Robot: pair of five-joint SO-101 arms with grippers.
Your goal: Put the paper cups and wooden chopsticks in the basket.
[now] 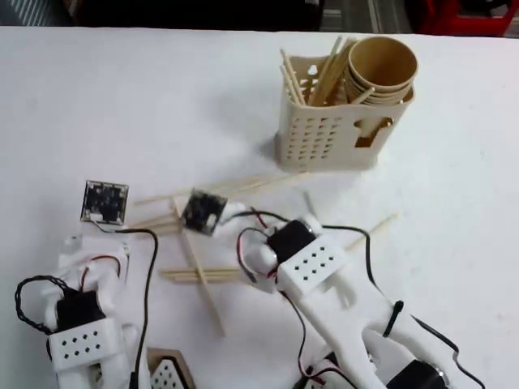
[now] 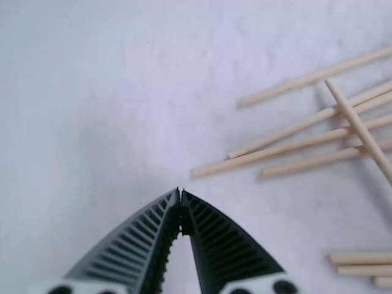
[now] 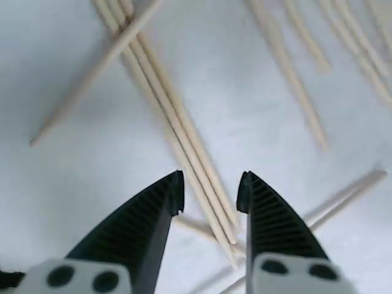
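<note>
One basket (image 1: 324,134). Inside the basket: one nested stack of paper cups (image 1: 383,65), at least three rims, exact count unclear. Also inside the basket: standing chopsticks (image 1: 331,69), roughly six, too bunched to count exactly. In front of the basket on the table (image 1: 122,105): loose chopsticks (image 1: 186,275), at least ten, some crossed, some under the two robot arms (image 1: 316,267).

The table (image 1: 122,105) beside the basket (image 1: 328,134) was left wide open; nearer in, it was littered with chopsticks (image 1: 203,275).
</note>
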